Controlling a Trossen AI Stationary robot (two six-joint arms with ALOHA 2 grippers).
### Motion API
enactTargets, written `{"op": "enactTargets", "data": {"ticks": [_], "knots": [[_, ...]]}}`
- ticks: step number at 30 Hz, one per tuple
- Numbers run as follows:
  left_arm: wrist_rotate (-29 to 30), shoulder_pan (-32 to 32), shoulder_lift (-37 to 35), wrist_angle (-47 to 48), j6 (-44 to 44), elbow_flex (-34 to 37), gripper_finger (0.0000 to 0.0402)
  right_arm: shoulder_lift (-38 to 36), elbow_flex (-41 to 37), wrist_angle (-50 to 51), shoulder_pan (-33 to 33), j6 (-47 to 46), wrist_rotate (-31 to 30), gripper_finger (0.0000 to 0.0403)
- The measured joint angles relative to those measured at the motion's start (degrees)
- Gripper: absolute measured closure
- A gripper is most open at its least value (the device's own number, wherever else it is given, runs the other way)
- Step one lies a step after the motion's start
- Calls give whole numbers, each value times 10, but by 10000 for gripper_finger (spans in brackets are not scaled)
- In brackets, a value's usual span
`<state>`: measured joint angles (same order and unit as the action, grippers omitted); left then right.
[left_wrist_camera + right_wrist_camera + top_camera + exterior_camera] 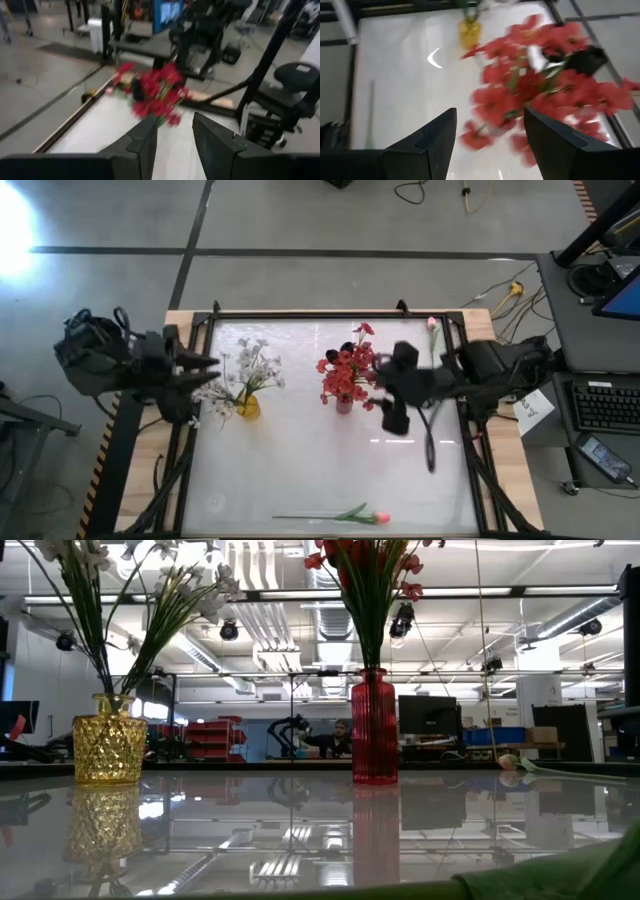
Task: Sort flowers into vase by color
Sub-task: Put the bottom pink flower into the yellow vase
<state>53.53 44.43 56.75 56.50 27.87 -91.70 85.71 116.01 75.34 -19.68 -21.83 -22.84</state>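
Note:
A red ribbed vase (pixel 344 404) (pixel 374 726) holds red sprays (pixel 346 370) (pixel 520 85) and two dark buds (pixel 347 347) (pixel 587 59). White sprays (pixel 245 365) stand in a yellow vase (pixel 247 406) (pixel 110 738). One pink-budded flower (pixel 375 518) lies flat by the table's near edge, and another (pixel 432 326) (pixel 512 762) lies near the far right corner. My right gripper (pixel 378 380) (pixel 490 120) hangs open just right of the red sprays, above the vase. My left gripper (pixel 212 363) (pixel 175 127) is open at the left edge, beside the white sprays.
A raised dark frame (pixel 330 313) borders the white, glossy table top. The right arm's cable (pixel 430 442) hangs over the table's right half. Bare table lies between the two vases and the near edge. A person (pixel 343 737) shows far off in the room behind.

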Motion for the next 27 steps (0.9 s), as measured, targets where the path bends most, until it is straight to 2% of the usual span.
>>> {"op": "enactTargets", "data": {"ticks": [3,8,17,23,27], "knots": [[13,-1,26,-55,-19,3,287,-6,0,6,-40,-2,0,179],[15,-1,78,-76,9,3,287,-10,0,9,-92,-21,-1,179],[11,0,162,-125,34,3,287,-9,-2,14,-193,-139,-17,179],[-94,0,226,-146,53,2,288,-9,-6,14,-259,-229,-84,179],[-132,2,281,-145,65,2,296,-9,-12,10,-287,-295,-90,179]]}}
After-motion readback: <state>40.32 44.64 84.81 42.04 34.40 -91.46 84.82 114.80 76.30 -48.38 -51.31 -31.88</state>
